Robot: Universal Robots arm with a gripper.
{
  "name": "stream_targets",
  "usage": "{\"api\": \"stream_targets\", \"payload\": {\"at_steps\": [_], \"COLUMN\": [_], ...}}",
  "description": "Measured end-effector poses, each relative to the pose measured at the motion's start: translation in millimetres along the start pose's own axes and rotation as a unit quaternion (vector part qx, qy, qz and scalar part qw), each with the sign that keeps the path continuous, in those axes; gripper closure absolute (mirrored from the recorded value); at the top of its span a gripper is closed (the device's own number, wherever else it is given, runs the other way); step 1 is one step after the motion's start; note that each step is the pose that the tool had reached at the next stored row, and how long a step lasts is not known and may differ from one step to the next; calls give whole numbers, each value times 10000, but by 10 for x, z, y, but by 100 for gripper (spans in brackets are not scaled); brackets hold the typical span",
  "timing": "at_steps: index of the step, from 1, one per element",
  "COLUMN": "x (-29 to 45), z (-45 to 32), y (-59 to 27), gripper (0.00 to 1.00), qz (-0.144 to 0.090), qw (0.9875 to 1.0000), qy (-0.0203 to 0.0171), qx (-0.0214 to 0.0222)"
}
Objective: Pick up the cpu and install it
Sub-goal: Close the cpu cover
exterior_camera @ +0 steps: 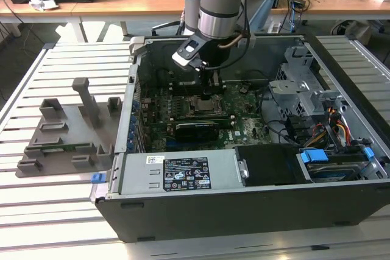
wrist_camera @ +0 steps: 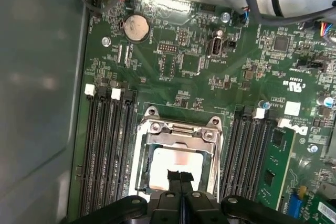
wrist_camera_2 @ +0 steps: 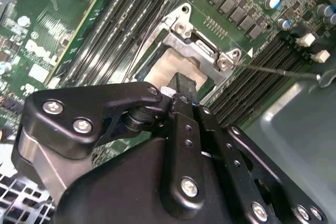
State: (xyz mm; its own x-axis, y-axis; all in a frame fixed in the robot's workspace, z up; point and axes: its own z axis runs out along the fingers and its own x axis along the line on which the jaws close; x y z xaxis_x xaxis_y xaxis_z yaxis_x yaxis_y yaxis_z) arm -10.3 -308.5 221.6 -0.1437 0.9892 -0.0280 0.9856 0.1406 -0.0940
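Silvery cpu (wrist_camera: 163,163) sits in the socket frame (wrist_camera: 181,134) on the motherboard (wrist_camera: 199,61), pincer (wrist_camera: 180,175) closed on nothing with tips at its top plate; likely risk: off-centre or hard pressing tilts the chip and bends socket pins.

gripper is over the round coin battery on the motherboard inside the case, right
No: the gripper is over the cpu in its socket on the motherboard inside the case, not the coin battery; the first wrist view shows it.
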Motion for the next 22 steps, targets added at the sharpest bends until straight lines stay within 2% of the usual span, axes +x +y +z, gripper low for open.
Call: {"api": "stream_targets", "payload": {"at_steps": [4, 6, 9, 16, 19, 20, 22], "x": [23, 32, 38, 46, 39, 30, 23], "z": [70, 145, 170, 194, 193, 188, 184], "y": [-141, -178, -212, -215, -158, -99, -51], "gripper": [89, 89, 89, 89, 89, 89, 89], "qz": [0, 0, 1, 1, 2, 3, 1], "qw": [10000, 10000, 10000, 10000, 10000, 10000, 10000], "qy": [0, -1, -6, -7, -14, -20, -20], "qx": [0, 0, 2, 3, 2, 3, 3]}}
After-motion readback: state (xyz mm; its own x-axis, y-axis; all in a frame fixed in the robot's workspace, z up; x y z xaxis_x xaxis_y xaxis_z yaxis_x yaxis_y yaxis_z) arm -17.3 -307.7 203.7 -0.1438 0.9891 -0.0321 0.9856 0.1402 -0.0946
